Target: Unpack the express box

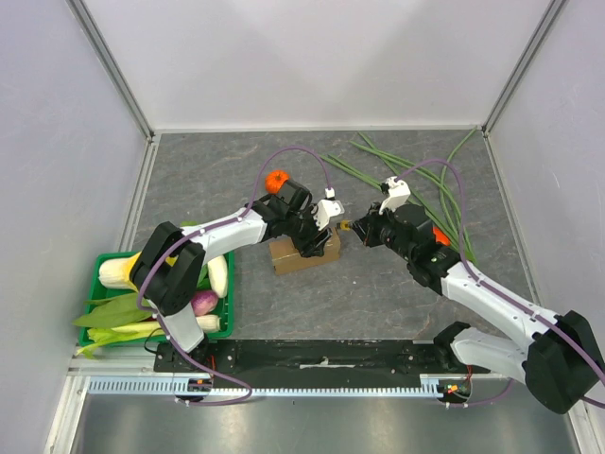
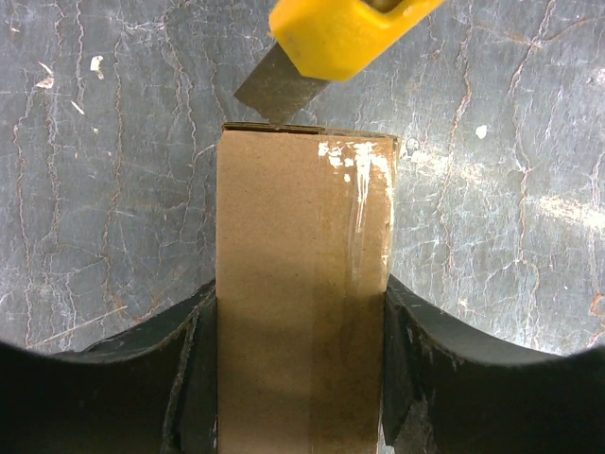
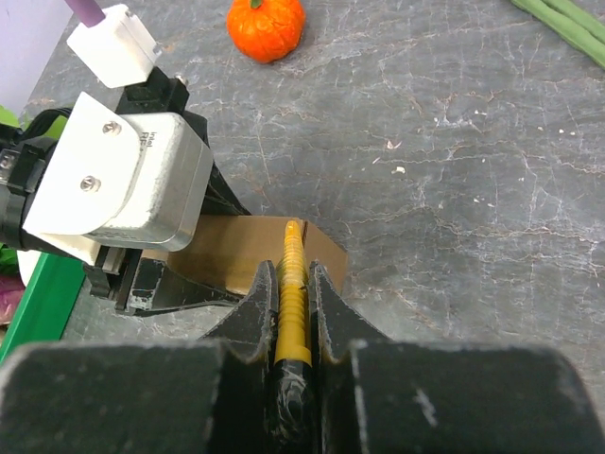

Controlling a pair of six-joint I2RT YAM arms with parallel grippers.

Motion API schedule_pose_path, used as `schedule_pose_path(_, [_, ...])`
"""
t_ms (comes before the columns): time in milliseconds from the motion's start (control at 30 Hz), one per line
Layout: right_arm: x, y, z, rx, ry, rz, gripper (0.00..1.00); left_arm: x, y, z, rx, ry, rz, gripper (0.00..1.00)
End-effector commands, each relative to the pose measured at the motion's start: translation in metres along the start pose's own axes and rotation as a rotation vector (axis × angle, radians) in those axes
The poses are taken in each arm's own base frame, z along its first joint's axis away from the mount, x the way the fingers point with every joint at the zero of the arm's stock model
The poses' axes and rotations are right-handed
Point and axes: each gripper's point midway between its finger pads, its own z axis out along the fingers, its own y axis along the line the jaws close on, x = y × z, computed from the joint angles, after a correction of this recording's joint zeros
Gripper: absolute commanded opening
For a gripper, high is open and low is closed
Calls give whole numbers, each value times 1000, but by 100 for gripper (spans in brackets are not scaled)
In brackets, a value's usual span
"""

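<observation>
The express box (image 1: pixel 301 255) is a small brown carton lying mid-table, its lid taped down. My left gripper (image 1: pixel 312 242) is shut on the box, one finger on each long side; the left wrist view shows the box (image 2: pixel 302 284) clamped between my fingers (image 2: pixel 421 364). My right gripper (image 1: pixel 362 229) is shut on a yellow utility knife (image 3: pixel 291 284). In the left wrist view the knife (image 2: pixel 331 38) has its grey blade (image 2: pixel 274 90) at the box's far top edge. In the right wrist view the knife tip meets the box (image 3: pixel 241 253) at its near end.
A small orange pumpkin (image 1: pixel 276 181) lies just behind the left arm. Long green beans (image 1: pixel 425 189) lie at the back right. A green crate (image 1: pixel 161 303) with corn, leeks and an onion stands at the near left. Grey walls ring the table.
</observation>
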Motion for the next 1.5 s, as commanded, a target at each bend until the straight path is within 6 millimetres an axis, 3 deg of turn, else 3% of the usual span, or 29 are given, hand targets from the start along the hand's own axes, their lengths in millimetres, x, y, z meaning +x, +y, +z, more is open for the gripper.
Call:
schedule_pose_path(0, [-20, 11, 3, -34, -49, -16, 0, 24, -17, 5, 63, 65, -22, 34])
schedule_pose_path(633, [0, 1, 2, -12, 6, -26, 0, 28, -12, 7, 38, 81, -23, 34])
schedule_pose_path(1067, [41, 5, -15, -76, 129, 6, 0, 30, 2, 10, -43, 98, -64, 31])
schedule_pose_path(1467, [72, 10, -33, -124, 236, 68, 0, 48, 19, 13, -121, 154, -132, 22])
